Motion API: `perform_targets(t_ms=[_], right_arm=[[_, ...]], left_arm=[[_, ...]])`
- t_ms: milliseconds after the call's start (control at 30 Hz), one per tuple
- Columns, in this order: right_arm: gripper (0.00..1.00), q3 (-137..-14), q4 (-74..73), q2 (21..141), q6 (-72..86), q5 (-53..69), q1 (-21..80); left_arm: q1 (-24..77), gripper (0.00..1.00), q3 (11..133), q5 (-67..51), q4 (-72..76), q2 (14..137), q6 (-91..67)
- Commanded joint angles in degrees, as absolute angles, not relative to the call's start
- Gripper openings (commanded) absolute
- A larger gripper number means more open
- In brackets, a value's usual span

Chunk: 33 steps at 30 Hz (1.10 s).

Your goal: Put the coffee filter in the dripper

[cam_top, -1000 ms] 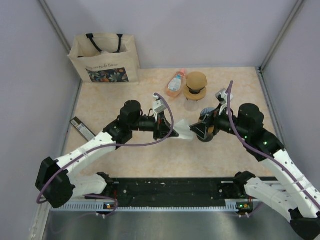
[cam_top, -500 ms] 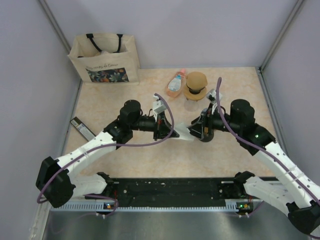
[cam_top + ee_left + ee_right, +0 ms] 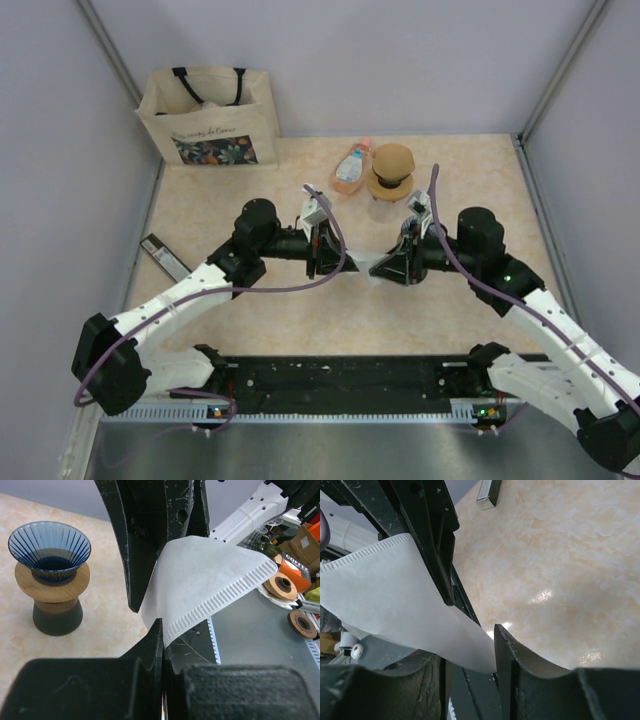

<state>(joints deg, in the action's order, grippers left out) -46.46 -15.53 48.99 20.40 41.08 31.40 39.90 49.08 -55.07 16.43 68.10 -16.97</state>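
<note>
**While it hangs above the counter [image 3: 480, 180], the coffee filter [image 3: 205, 580] spans left to right**

Beige marbled surface, grey walls [image 3: 350, 60]. My left end effector [image 3: 338, 262] is clenched on the filter. Its crimped long edge runs toward my right end effector [image 3: 388, 268], half-closed about one corner; whether that one grips, I cannot tell. The upright dripper [image 3: 50, 547] is partly hidden from above.

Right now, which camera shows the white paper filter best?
The left wrist view: the coffee filter fills the middle, crimped edge clear. Right wrist shows part of it; top view, only a white sliver.
</note>
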Motion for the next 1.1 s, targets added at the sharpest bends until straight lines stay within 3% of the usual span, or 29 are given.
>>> perform_targets(t_ms=[0,367,467,533,833,900,967,1067], right_arm=[[0.36,-47.02,-11.34,47.55,20.83,41.4,31.82],[0.4,-50.71,-13.53,45.09,17.93,35.25,31.82],[0.31,-50.63,-13.62,44.47,18.02,36.47,31.99],[0.18,-50.62,-13.54,44.56,17.84,38.31,31.9],[0.21,-48.69,-7.03,47.11,20.3,51.15,31.82],[0.16,-48.69,-6.86,47.11,20.39,50.98,31.82],[0.0,-48.69,-7.12,47.11,20.3,50.19,31.82],[0.0,-49.04,-8.17,47.11,20.39,48.0,31.82]], left_arm=[[40.17,0.0,50.45,-57.39,20.65,67.06,-17.58],[40.08,0.0,49.66,-60.2,18.2,66.53,-15.3],[40.08,0.0,49.48,-60.99,18.1,66.1,-14.24],[40.08,0.0,49.48,-60.91,18.45,66.01,-13.98],[40.08,0.0,51.24,-63.02,24.61,69.43,-16.78],[40.08,0.0,51.76,-63.45,24.7,70.13,-17.05],[40.17,0.0,51.94,-63.28,24.79,70.23,-17.23],[39.99,0.0,52.12,-60.22,23.21,69.88,-17.05]])
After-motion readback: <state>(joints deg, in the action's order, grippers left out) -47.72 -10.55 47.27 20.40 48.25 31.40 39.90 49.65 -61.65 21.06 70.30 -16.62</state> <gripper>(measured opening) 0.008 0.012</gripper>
